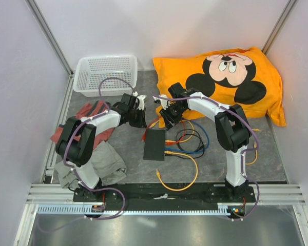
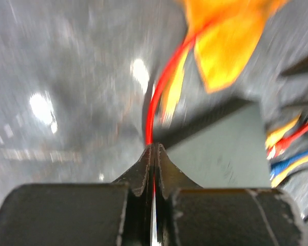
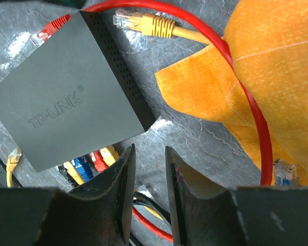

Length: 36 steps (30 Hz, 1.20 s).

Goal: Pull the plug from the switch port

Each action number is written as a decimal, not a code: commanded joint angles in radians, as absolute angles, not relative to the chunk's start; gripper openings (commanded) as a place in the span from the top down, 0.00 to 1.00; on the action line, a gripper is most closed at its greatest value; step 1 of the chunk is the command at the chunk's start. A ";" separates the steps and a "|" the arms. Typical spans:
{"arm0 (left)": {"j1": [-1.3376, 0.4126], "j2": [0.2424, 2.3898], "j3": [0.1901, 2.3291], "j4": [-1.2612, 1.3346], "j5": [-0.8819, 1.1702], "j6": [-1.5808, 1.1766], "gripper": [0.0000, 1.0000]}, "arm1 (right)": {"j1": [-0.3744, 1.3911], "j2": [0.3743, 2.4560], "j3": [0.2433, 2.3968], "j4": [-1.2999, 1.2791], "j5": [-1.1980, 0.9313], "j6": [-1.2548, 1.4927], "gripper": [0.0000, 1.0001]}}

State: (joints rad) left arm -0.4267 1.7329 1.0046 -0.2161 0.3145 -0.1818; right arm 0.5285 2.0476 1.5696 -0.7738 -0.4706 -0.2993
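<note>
My left wrist view was smeared by blur, yet the left end effector (image 2: 154,149) showed clamped shut on nothing. The switch (image 1: 154,144) lay flat on the tabletop (image 1: 127,139) between the two arms, with its long axis running near to far and its ported side facing right. The right end effector (image 3: 149,169) hovered beside it, jaws apart on nothing. Its fingers (image 3: 113,195) hid part of the plugs (image 3: 90,165) in the ports.

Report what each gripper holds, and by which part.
Left gripper: jaws shut, gripping nothing. Right gripper: jaws apart, gripping nothing.
</note>
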 commanded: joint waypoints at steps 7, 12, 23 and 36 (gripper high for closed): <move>-0.407 1.662 1.164 -0.275 0.207 -0.097 0.98 | 0.534 1.988 1.562 -0.782 -0.506 -0.307 0.62; -0.420 1.554 1.008 -0.276 0.441 -0.103 0.98 | 0.532 2.023 1.563 -0.893 -0.592 -0.360 0.50; -0.486 1.526 0.833 -0.201 0.586 -0.107 0.99 | 0.482 2.133 1.565 -0.916 -0.727 -0.373 0.47; -0.489 1.598 0.859 -0.192 0.522 -0.112 0.98 | 0.429 2.233 1.611 -0.979 -0.860 -0.411 0.50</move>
